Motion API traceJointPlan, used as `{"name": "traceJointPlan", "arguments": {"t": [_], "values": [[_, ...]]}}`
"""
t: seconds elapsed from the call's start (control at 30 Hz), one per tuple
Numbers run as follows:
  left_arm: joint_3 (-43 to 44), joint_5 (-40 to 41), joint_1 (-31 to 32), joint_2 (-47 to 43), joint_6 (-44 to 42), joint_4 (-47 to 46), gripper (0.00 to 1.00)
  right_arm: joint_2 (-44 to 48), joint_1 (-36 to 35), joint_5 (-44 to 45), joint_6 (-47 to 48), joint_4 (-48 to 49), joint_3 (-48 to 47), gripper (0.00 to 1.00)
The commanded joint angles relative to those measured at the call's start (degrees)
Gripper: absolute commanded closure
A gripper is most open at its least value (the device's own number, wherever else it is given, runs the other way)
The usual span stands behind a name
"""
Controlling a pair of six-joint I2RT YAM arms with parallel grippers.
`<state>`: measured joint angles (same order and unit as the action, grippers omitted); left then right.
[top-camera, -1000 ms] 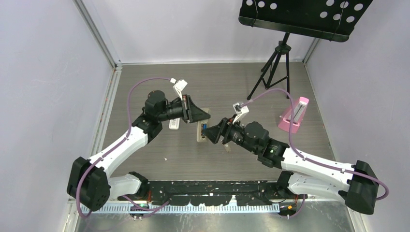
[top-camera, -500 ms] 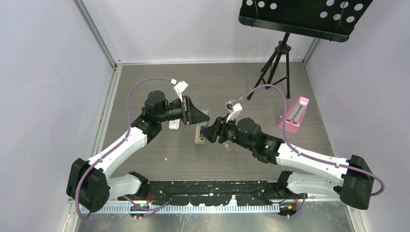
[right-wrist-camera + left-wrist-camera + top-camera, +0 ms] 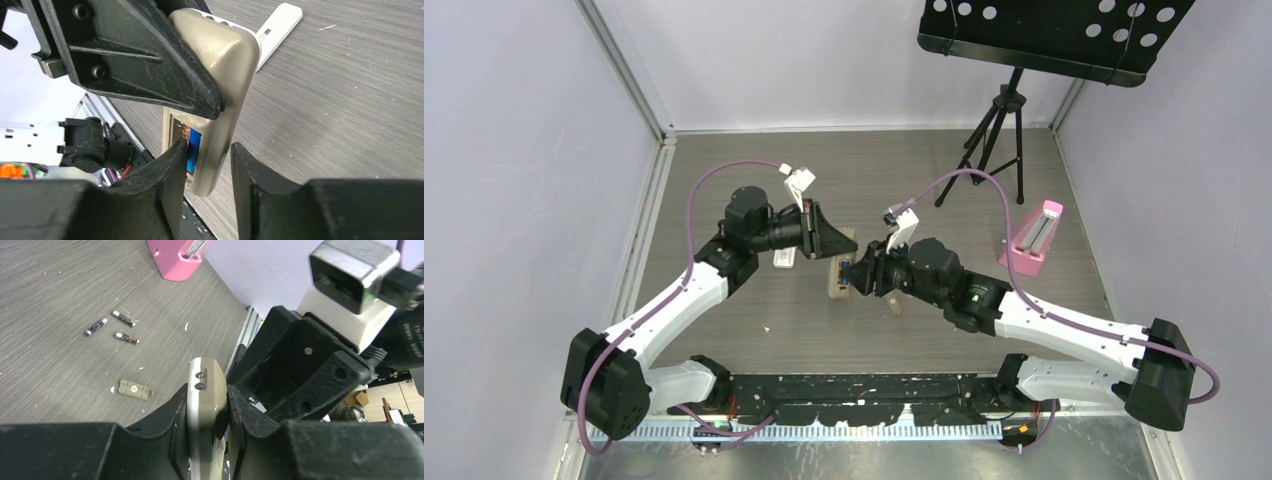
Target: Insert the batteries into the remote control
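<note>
The left claw (image 3: 207, 407) is clamped on the remote (image 3: 204, 382) and holds it off the table (image 3: 55, 370), with one finger pressed on each side. In the right wrist view the remote's tan back faces up. The dark recess is in the side that faces the right claw (image 3: 208, 150).

A blue battery (image 3: 193, 149) sits in that recess, near its lower end. The right claw has its jaws parted around this end of the remote. One finger (image 3: 167, 175) is at the edge of the recess, just beside the blue battery. From this angle I cannot tell whether it really touches it. The other finger (image 3: 255, 180) stands apart from the remote's back, and a strip of table is visible between them, so this claw grips nothing.

Three more batteries (image 3: 125, 337) lie loose on the table, near each other. A small tan plate (image 3: 134, 389) lies near them. A pink object (image 3: 177, 260) stands farther away, near the wall. A white bar (image 3: 280, 22) lies flat on the table behind the remote.
</note>
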<state>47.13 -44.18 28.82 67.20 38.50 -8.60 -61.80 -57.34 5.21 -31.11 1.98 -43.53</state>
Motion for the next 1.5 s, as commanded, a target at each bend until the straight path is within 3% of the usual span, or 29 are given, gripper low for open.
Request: {"name": "traceJointPlan", "arguments": {"t": [0.0,0.07,0.17,0.3,0.47,0.67,0.77,1.07,1.3,1.47], "values": [[2.9,1.1,-0.3,-1.7,-1.2,2.1,1.0,0.5,0.1,1.6,2.8,-3.7,-2.5,0.5],[2.8,2.8,-0.3,-1.7,-2.5,3.6,1.0,2.0,0.1,2.2,1.5,-3.8,-2.7,0.4],[2.2,5.7,-0.3,-1.9,-4.2,5.5,1.0,5.7,0.1,2.1,0.0,-4.2,-2.3,0.32],[-0.8,6.5,-0.4,-2.6,-3.8,2.1,1.0,11.5,0.2,3.8,-0.8,-6.8,-1.3,0.3],[-3.1,10.8,-0.4,-3.7,-3.5,1.4,1.0,12.5,1.1,14.6,-5.0,-20.4,-2.9,0.31],[-5.5,12.7,-0.4,-5.2,-3.2,-0.7,1.0,4.3,5.2,24.7,-8.3,-37.4,-6.9,0.35],[-5.9,11.9,-0.4,-5.6,-3.1,-1.2,1.0,-1.0,12.3,16.4,-5.5,-39.8,-8.0,0.36],[-6.0,10.8,-0.4,-7.0,-3.1,-1.2,1.0,-14.1,21.8,13.4,1.3,-35.5,-10.1,0.38],[-6.5,10.4,-0.4,-7.8,-2.9,-1.2,1.0,-24.9,23.7,9.9,5.4,-32.6,-13.8,0.57],[-6.7,10.3,-0.4,-7.8,-2.9,-1.2,1.0,-28.3,23.7,10.0,6.3,-31.1,-15.0,0.59]]}}
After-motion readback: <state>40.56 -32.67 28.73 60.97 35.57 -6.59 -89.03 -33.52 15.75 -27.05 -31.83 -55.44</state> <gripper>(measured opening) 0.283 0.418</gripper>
